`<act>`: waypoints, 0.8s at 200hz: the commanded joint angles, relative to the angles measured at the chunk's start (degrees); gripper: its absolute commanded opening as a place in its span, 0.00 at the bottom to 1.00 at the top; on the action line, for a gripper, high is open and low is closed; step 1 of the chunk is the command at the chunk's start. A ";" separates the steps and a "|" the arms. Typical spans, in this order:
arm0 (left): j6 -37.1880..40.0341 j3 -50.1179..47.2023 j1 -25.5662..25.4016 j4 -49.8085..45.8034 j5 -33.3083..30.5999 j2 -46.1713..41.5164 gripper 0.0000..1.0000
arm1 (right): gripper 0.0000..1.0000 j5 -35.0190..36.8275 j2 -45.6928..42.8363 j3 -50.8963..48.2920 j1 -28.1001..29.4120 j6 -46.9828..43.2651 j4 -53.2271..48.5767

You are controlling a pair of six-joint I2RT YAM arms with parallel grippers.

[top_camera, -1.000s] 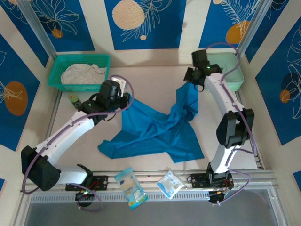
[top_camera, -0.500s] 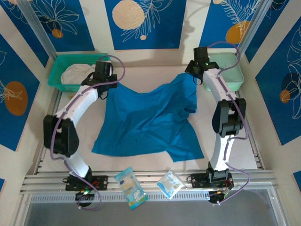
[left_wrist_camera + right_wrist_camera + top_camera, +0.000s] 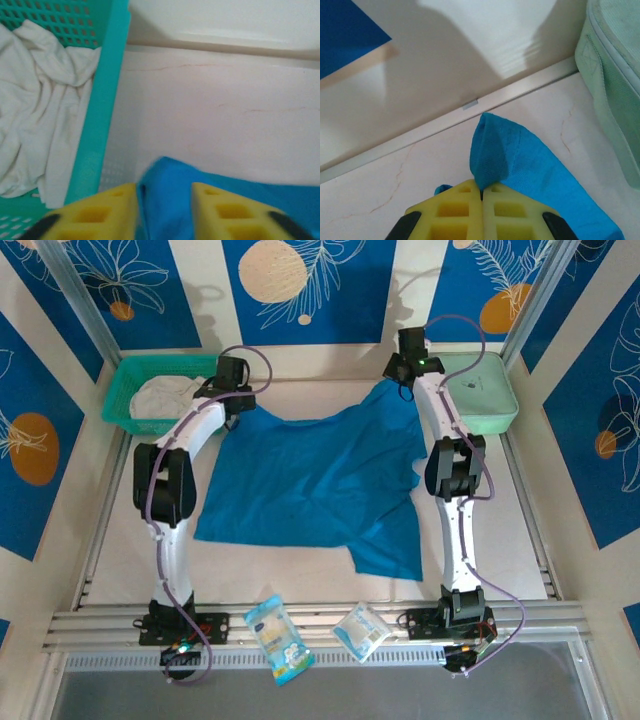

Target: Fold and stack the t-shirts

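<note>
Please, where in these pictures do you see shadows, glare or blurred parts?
Left wrist view: the yellow fingers and the blue shirt between them look soft, close to the lens. Right wrist view: a broad soft shadow lies on the wall, while the shirt fold is sharp. Top view: even light, no strong glare on the table.

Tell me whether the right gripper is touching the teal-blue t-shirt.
Touching. The right wrist view shows the right gripper shut on a raised fold of the teal-blue t-shirt, with the cloth pinched between its yellow fingers.
</note>
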 commanded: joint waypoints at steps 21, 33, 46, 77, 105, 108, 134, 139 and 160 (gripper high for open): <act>-1.56 2.44 0.08 0.22 2.16 -1.58 0.84 | 0.49 -2.11 1.31 5.10 -0.51 -1.77 -7.11; -0.66 2.44 -0.08 -0.04 2.43 -3.21 1.00 | 0.53 -1.87 -1.64 1.65 -0.19 -2.09 -7.80; 0.59 2.44 -0.40 -0.49 2.87 -5.47 1.00 | 0.55 -1.21 -6.91 -5.55 0.42 -2.52 -7.03; 3.11 0.11 -1.54 -2.67 4.79 -12.85 1.00 | 0.55 0.81 -26.24 -33.77 1.83 -0.04 -1.14; 2.05 -7.10 -2.77 -5.73 5.52 -21.41 1.00 | 0.46 0.66 -43.85 -60.52 2.35 4.87 1.37; 1.77 -8.01 -2.95 -6.01 5.53 -22.42 1.00 | 0.45 0.55 -45.39 -62.65 2.37 5.27 1.10; -0.78 -18.48 -4.85 -6.98 7.31 -30.15 1.00 | 0.43 0.64 -54.23 -76.16 3.37 7.50 -3.01; -1.37 -20.44 -5.22 -7.06 7.58 -31.50 1.00 | 0.43 0.53 -55.12 -78.20 3.56 7.68 -3.48; -4.10 -28.33 -6.88 -6.80 8.44 -36.51 1.00 | 0.41 -0.80 -55.53 -83.66 3.76 8.70 -4.01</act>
